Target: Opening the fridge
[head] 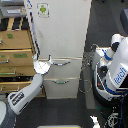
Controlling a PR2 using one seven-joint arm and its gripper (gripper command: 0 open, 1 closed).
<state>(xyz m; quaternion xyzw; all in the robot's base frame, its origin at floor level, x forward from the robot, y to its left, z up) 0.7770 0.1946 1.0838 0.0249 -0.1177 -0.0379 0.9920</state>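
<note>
At the fridge (60, 30), the raised, bent arm's claw (42, 66) is just left of its upper drawer handle (59, 62).

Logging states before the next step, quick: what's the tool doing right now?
Tool: at the left end of the fridge's upper drawer handle; open or closed cannot be told at this resolution.
</note>
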